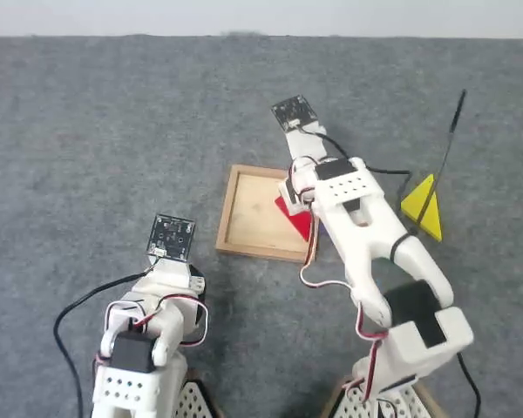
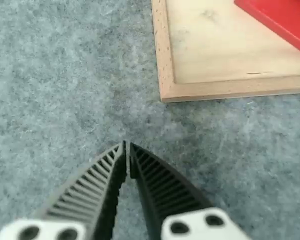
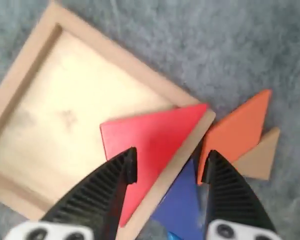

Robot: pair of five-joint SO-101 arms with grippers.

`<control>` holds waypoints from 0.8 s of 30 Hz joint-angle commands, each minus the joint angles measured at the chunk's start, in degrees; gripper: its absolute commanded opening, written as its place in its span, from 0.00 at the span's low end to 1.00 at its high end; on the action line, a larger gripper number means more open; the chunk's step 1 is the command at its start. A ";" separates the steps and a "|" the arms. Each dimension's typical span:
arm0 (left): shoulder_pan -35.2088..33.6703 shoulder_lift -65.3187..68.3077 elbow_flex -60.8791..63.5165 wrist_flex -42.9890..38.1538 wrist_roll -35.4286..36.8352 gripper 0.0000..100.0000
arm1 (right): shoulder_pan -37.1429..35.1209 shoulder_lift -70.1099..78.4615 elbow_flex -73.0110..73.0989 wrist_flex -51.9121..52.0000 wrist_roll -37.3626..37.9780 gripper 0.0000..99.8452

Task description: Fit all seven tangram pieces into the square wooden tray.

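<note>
Red triangle (image 1: 298, 221) mid-frame, propped across the right rim of the wooden tray (image 1: 229, 209). My right gripper (image 3: 170, 162) gapes empty above it, left gripper (image 2: 126, 148) pinched closed, empty. A careless nudge could tip it out.

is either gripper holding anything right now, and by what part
Nothing is held. The left gripper is shut on nothing above the carpet; the right gripper is open over the red triangle lying across the tray rim.

Grey felt-like carpet cover (image 1: 87, 139) across the whole table — flat, evenly lit, pale plain wall strip (image 1: 244, 16) behind.
</note>
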 commanded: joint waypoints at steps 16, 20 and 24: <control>0.09 -0.70 -0.75 0.35 0.70 0.01 | 0.84 11.21 -8.18 -5.85 0.79 0.22; 0.09 -0.70 -0.75 0.35 0.70 0.01 | -0.31 10.33 -5.89 -5.14 0.88 0.22; 0.09 -0.70 -0.75 0.35 0.70 0.01 | -2.68 7.60 -1.67 -5.23 0.88 0.22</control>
